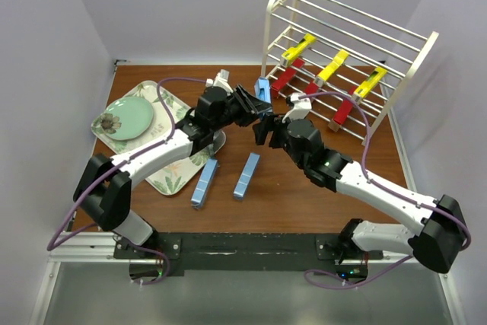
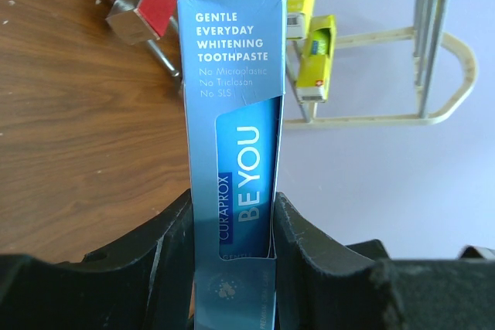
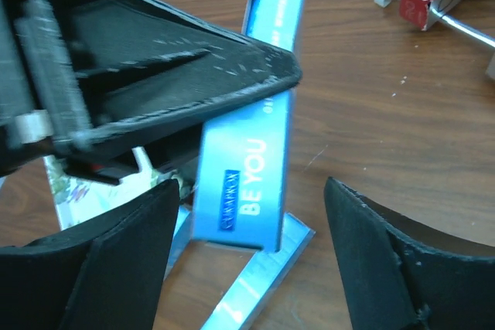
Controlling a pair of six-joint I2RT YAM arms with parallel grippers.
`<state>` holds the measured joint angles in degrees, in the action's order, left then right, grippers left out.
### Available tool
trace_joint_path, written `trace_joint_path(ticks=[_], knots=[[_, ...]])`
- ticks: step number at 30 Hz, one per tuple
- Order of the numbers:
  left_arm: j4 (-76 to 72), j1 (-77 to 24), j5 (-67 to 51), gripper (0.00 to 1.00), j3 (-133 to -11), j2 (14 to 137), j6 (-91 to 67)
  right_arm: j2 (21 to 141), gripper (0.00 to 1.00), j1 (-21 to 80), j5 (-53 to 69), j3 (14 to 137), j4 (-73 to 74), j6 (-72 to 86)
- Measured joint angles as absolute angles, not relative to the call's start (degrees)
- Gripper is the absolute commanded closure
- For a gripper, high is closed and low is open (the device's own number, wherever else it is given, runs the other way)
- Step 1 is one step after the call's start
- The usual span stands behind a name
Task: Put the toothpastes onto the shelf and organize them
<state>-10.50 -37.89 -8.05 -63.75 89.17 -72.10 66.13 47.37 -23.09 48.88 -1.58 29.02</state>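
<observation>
My left gripper [image 1: 253, 104] is shut on a light blue toothpaste box [image 1: 263, 90] and holds it above the table, left of the cream-white shelf [image 1: 278, 5]. In the left wrist view the box [image 2: 232, 137] sits between my fingers [image 2: 309, 260], pointing at the shelf's frame [image 2: 433, 113]. My right gripper [image 1: 265, 129] is open and empty just beside it; in its wrist view [image 3: 247, 260] the held box [image 3: 247, 168] hangs between its jaws. Two more blue boxes [image 1: 204, 182] [image 1: 246, 175] lie on the table. Three yellow [image 1: 332, 65] and three red [image 1: 288, 76] boxes rest on the shelf.
A leaf-patterned tray [image 1: 171, 176] with a green plate [image 1: 125, 119] lies at the left. The two arms' wrists are close together at the table's middle. Walls close in the left, back and right sides.
</observation>
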Motion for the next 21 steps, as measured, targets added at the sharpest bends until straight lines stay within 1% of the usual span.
trace_joint_path(ticks=[2,3,5,6,7,8,9,10,11,12,13,14,15,17,18,21], knots=[[-11.4,-37.9,-8.0,0.73,-63.5,88.4,-72.5,67.0,0.35,47.5,-23.8,48.9,-2.0,28.8],[-11.6,-37.9,-8.0,0.73,-63.4,88.2,-72.7,67.2,0.42,47.5,-24.2,48.9,-2.0,28.7],[-12.0,-37.9,-8.0,0.72,-63.3,88.1,-72.9,67.5,0.49,47.6,-24.6,48.9,-2.1,28.4],[-12.4,-37.9,-8.0,0.71,-63.1,88.1,-73.0,67.5,0.56,47.6,-24.6,49.0,-2.2,28.3],[-12.5,-37.9,-8.1,0.68,-63.0,88.1,-73.1,67.5,0.59,47.8,-24.5,49.0,-2.3,28.1],[-12.6,-38.0,-8.2,0.64,-62.9,88.1,-73.2,67.5,0.66,48.1,-24.5,49.1,-2.5,27.8],[-12.6,-38.0,-8.2,0.6,-62.9,88.1,-73.3,67.5,0.69,48.3,-24.7,49.2,-2.3,27.2],[-12.6,-38.0,-7.9,0.52,-62.9,88.1,-73.3,67.5,0.72,48.4,-24.9,49.2,-2.2,26.7],[-12.6,-38.0,-7.8,0.47,-62.9,88.1,-73.5,67.5,0.77,48.4,-25.1,49.3,-2.1,26.3],[-12.7,-38.0,-7.9,0.43,-62.9,88.1,-73.3,67.5,0.79,48.4,-25.0,49.5,-1.9,26.0],[-12.8,-38.0,-7.9,0.33,-62.9,88.1,-73.1,67.4,0.81,48.3,-25.0,49.7,-1.4,25.7],[-12.8,-38.0,-7.9,0.29,-62.9,88.1,-72.8,67.3,0.82,48.3,-25.0,50.0,-1.0,25.5],[-12.9,-37.9,-7.9,0.2,-62.9,88.0,-72.2,67.3,0.83,48.3,-25.0,50.4,-0.3,25.3],[-12.8,-37.8,-7.5,0.14,-62.9,87.6,-70.6,67.3,0.86,48.3,-25.0,51.7,1.4,24.8],[-12.5,-37.6,-7.1,0.09,-62.9,87.2,-69.5,67.3,0.86,48.3,-25.0,52.6,2.7,24.4],[-10.0,-36.8,-4.5,0.02,-62.9,84.7,-65.0,67.3,0.89,48.3,-25.0,55.9,6.8,23.6]])
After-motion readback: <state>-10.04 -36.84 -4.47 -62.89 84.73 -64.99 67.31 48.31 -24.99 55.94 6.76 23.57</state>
